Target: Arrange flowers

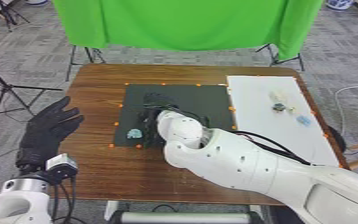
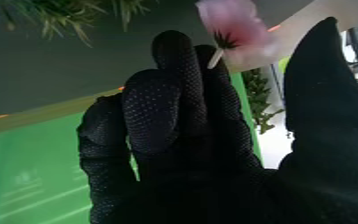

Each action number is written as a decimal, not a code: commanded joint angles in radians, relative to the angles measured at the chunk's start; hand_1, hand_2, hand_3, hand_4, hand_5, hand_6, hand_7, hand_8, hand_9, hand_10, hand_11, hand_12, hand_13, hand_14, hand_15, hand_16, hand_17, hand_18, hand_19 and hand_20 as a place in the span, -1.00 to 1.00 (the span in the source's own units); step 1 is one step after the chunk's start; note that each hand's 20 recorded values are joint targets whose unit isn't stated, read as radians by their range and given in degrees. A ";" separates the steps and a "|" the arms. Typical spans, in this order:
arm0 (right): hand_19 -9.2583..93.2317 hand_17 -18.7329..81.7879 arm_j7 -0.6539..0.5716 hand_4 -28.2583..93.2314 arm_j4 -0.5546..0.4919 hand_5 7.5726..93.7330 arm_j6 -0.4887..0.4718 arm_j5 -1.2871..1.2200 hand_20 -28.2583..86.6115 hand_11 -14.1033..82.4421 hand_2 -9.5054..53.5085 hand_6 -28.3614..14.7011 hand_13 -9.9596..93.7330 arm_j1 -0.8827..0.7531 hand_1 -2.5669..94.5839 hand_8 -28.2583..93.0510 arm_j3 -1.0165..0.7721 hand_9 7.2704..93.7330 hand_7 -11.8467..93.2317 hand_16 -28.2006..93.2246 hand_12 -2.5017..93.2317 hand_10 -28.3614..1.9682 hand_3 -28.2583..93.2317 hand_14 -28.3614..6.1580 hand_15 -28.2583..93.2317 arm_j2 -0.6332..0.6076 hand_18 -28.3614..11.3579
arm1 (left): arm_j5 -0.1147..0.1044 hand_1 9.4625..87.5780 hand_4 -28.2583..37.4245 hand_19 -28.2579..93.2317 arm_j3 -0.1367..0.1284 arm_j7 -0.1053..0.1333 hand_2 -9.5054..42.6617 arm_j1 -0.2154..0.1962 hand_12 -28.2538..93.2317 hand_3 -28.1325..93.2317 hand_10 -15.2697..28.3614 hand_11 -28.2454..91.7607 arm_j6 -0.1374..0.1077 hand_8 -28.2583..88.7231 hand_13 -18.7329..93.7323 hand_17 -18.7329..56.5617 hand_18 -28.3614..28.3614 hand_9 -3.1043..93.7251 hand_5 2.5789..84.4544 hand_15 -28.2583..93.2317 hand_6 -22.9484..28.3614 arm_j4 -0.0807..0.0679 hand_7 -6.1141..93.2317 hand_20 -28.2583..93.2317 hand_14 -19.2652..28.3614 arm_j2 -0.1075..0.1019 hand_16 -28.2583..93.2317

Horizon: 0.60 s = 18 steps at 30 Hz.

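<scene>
The right hand (image 1: 149, 116) is over the dark mat (image 1: 172, 92), its arm coming in across the mat's near right corner. In the right wrist view, the fingers of the right hand (image 2: 193, 195) are relaxed and close together, and the thumb stands well apart from them. A pink flower (image 2: 233, 20) with a short pale stem is right by the fingertips; whether they grip that stem cannot be told. Green foliage (image 2: 60, 12) is near the fingers too, against the dark mat's surface.

On the dark mat, toward its near left corner, is a small light-blue piece (image 1: 135, 133). Just left of the mat, past the edge of the brown wooden table (image 1: 95, 167), the left hand (image 1: 49, 131) has its fingers spread.

Right of the dark mat is a white sheet (image 1: 286, 142). It bears a pale bloom (image 1: 278, 95), a small dark piece (image 1: 279, 107) and a light-blue bloom (image 1: 303, 120). Well beyond the dark mat, a green cloth (image 1: 180, 25) hangs past the table's far edge.
</scene>
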<state>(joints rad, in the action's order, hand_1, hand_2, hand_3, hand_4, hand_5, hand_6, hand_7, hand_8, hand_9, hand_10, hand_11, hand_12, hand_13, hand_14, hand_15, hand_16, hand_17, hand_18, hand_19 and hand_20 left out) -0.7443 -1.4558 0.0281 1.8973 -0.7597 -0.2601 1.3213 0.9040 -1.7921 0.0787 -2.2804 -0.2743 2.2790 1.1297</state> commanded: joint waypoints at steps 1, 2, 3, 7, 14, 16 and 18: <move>1.00 -0.12 0.005 -1.00 -0.010 0.06 -0.043 0.027 0.24 0.33 -1.00 0.12 0.40 -0.009 -0.35 -0.79 -0.031 0.31 -0.38 -0.31 -0.61 -0.12 0.85 0.00 0.87 0.010 -0.76 | -0.001 -0.60 -0.78 0.51 0.003 -0.010 -0.28 -0.008 -0.39 0.79 0.65 -0.02 -0.003 -0.70 -0.21 -0.71 0.81 -0.22 -0.18 0.30 0.29 0.003 -0.57 -0.66 0.92 0.002 -0.71; 1.00 -0.12 0.008 -1.00 -0.010 0.05 -0.046 0.034 0.24 0.33 -1.00 0.12 0.40 -0.016 -0.35 -0.79 -0.037 0.31 -0.39 -0.32 -0.61 -0.12 0.85 0.00 0.87 0.012 -0.76 | 0.000 -0.60 -0.78 0.51 0.002 -0.012 -0.28 -0.009 -0.39 0.79 0.65 -0.02 -0.004 -0.70 -0.21 -0.71 0.81 -0.22 -0.18 0.30 0.29 0.004 -0.57 -0.66 0.92 0.004 -0.71; 1.00 -0.12 0.015 -1.00 -0.009 0.04 -0.047 0.042 0.24 0.33 -1.00 0.11 0.40 -0.016 -0.35 -0.79 -0.037 0.31 -0.39 -0.32 -0.61 -0.12 0.85 0.00 0.88 0.012 -0.77 | -0.004 -0.60 -0.78 0.51 0.005 -0.002 -0.28 -0.017 -0.39 0.79 0.65 -0.02 -0.010 -0.70 -0.21 -0.71 0.81 -0.22 -0.18 0.30 0.29 0.004 -0.57 -0.66 0.92 0.002 -0.71; 1.00 -0.12 0.018 -1.00 -0.021 0.04 -0.045 0.054 0.24 0.33 -1.00 0.12 0.40 -0.020 -0.36 -0.78 -0.045 0.31 -0.40 -0.32 -0.61 -0.13 0.85 0.00 0.88 0.007 -0.77 | -0.002 -0.60 -0.78 0.51 -0.006 -0.006 -0.28 -0.032 -0.39 0.79 0.65 -0.02 -0.010 -0.70 -0.21 -0.71 0.81 -0.22 -0.18 0.30 0.29 0.011 -0.57 -0.67 0.92 0.010 -0.71; 1.00 -0.12 0.066 -1.00 -0.096 0.05 -0.084 0.090 0.24 0.33 -1.00 0.12 0.39 -0.024 -0.36 -0.78 -0.076 0.31 -0.39 -0.32 -0.61 -0.14 0.86 -0.02 0.88 -0.044 -0.77 | -0.012 -0.60 -0.78 0.51 -0.045 0.019 -0.28 -0.100 -0.39 0.79 0.65 -0.02 -0.039 -0.70 -0.21 -0.71 0.81 -0.22 -0.18 0.30 0.29 0.032 -0.57 -0.67 0.93 0.023 -0.71; 1.00 -0.12 0.088 -1.00 -0.137 0.05 -0.126 0.118 0.24 0.33 -1.00 0.12 0.39 -0.044 -0.37 -0.78 -0.111 0.31 -0.39 -0.33 -0.61 -0.15 0.86 -0.03 0.87 -0.073 -0.77 | -0.011 -0.60 -0.78 0.51 -0.051 0.016 -0.28 -0.115 -0.39 0.79 0.65 -0.02 -0.043 -0.70 -0.21 -0.71 0.81 -0.22 -0.18 0.30 0.29 0.036 -0.57 -0.67 0.93 0.028 -0.71; 1.00 -0.12 0.102 -1.00 -0.182 0.05 -0.148 0.110 0.23 0.31 -1.00 0.11 0.38 -0.041 -0.37 -0.78 -0.130 0.30 -0.39 -0.33 -0.62 -0.17 0.87 -0.04 0.87 -0.111 -0.77 | -0.017 -0.60 -0.78 0.51 -0.056 0.028 -0.28 -0.134 -0.39 0.79 0.65 -0.02 -0.049 -0.70 -0.21 -0.71 0.81 -0.22 -0.18 0.30 0.29 0.042 -0.57 -0.67 0.93 0.030 -0.71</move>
<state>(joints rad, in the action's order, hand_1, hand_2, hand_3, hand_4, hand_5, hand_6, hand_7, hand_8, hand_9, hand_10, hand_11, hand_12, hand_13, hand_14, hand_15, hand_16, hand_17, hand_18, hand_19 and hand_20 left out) -0.6974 -1.5282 -0.0514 1.9764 -0.8034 -0.3321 1.3028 0.9006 -1.8298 0.0862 -2.3444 -0.2937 2.3055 1.1397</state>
